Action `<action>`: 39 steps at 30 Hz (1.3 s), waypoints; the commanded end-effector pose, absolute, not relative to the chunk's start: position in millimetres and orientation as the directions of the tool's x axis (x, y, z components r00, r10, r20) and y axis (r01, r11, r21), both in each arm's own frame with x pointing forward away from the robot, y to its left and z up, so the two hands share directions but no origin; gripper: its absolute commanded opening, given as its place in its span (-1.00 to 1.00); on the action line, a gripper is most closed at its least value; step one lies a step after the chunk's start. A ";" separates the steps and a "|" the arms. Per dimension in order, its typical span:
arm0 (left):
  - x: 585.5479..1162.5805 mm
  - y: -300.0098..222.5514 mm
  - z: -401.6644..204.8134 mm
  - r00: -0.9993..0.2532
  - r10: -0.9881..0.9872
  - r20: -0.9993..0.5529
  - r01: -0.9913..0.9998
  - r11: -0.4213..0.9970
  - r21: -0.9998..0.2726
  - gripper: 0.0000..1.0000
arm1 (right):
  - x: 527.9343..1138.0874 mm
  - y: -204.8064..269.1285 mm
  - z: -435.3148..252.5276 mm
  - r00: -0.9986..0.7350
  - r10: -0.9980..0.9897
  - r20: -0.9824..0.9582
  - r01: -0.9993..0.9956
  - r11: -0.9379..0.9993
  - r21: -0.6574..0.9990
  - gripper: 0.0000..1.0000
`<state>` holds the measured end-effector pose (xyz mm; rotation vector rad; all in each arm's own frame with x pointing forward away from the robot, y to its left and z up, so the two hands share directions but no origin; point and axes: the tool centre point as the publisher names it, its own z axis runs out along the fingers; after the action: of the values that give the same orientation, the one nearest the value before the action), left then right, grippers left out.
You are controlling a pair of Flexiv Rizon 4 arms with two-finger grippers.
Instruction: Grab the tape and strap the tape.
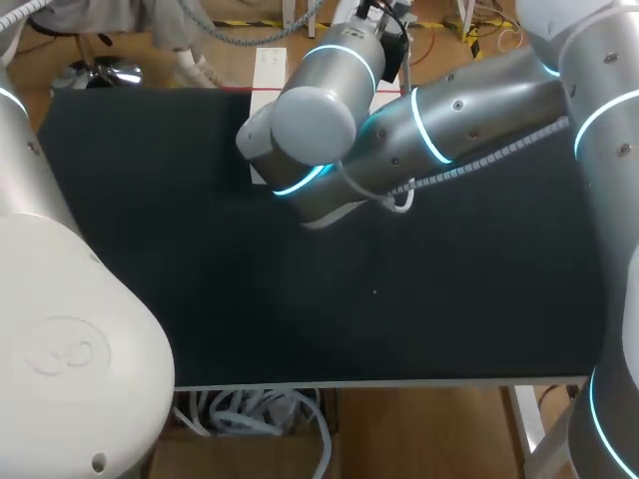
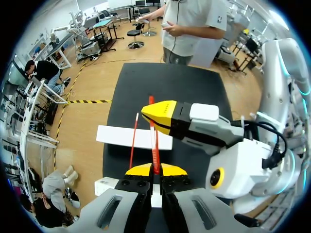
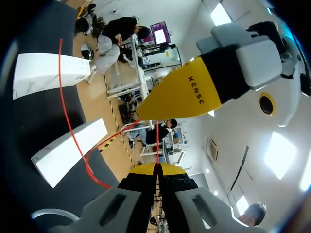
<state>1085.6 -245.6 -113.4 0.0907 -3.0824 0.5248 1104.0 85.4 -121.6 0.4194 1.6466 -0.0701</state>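
Left gripper (image 2: 155, 170) pinched tight on the red tape (image 2: 155, 155). Right gripper (image 3: 156, 169) clamps the same tape, tips close ahead of the left's. Tape passes over the white box (image 2: 116, 135) on the black table (image 2: 194, 87).

The tape (image 2: 155, 155) is red, box (image 2: 116, 136) white, table (image 1: 200, 249) black.

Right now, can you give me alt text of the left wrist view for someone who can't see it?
The left gripper is shut on a red tape that runs straight ahead to the right gripper. Under them a long white box lies on the black table, a second red strand crossing it.
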 end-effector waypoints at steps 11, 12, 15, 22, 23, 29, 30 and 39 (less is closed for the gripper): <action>1085.9 -246.2 -112.2 -0.998 -0.056 0.025 -0.061 0.944 -0.326 -1.00 | 1099.7 83.9 -118.5 -0.058 0.231 -0.971 0.316 0.927 0.201 -1.00; 1085.9 -246.2 -112.2 -0.998 -0.056 0.025 -0.061 0.944 -0.326 -1.00 | 1099.6 83.0 -118.1 -0.052 0.229 -0.972 0.318 0.926 0.201 -1.00; 1085.9 -246.2 -112.2 -0.998 -0.056 0.025 -0.061 0.944 -0.326 -1.00 | 1100.2 79.1 -116.1 -0.027 0.218 -0.976 0.332 0.922 0.197 -1.00; 1085.9 -246.2 -112.2 -0.998 -0.056 0.025 -0.061 0.944 -0.326 -1.00 | 1102.2 72.7 -112.4 0.006 0.197 -0.980 0.350 0.918 0.186 -1.00; 1085.9 -246.2 -112.2 -0.998 -0.056 0.025 -0.061 0.944 -0.326 -1.00 | 1102.3 72.5 -112.2 0.006 0.194 -0.981 0.350 0.919 0.183 -1.00; 1085.9 -246.2 -112.2 -0.998 -0.056 0.025 -0.061 0.944 -0.326 -1.00 | 1102.5 72.2 -112.0 0.009 0.186 -0.983 0.350 0.920 0.177 -1.00; 1085.9 -246.2 -112.2 -0.998 -0.056 0.025 -0.061 0.944 -0.326 -1.00 | 1102.5 72.3 -112.1 0.010 0.185 -0.983 0.350 0.920 0.177 -1.00; 1085.9 -246.2 -112.2 -0.998 -0.056 0.025 -0.061 0.944 -0.326 -1.00 | 1101.5 76.0 -113.9 0.012 0.181 -0.983 0.348 0.921 0.174 -1.00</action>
<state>1085.6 -245.7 -113.5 0.0905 -3.0822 0.5248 1102.0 75.1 -114.4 0.4237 1.5662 -0.1336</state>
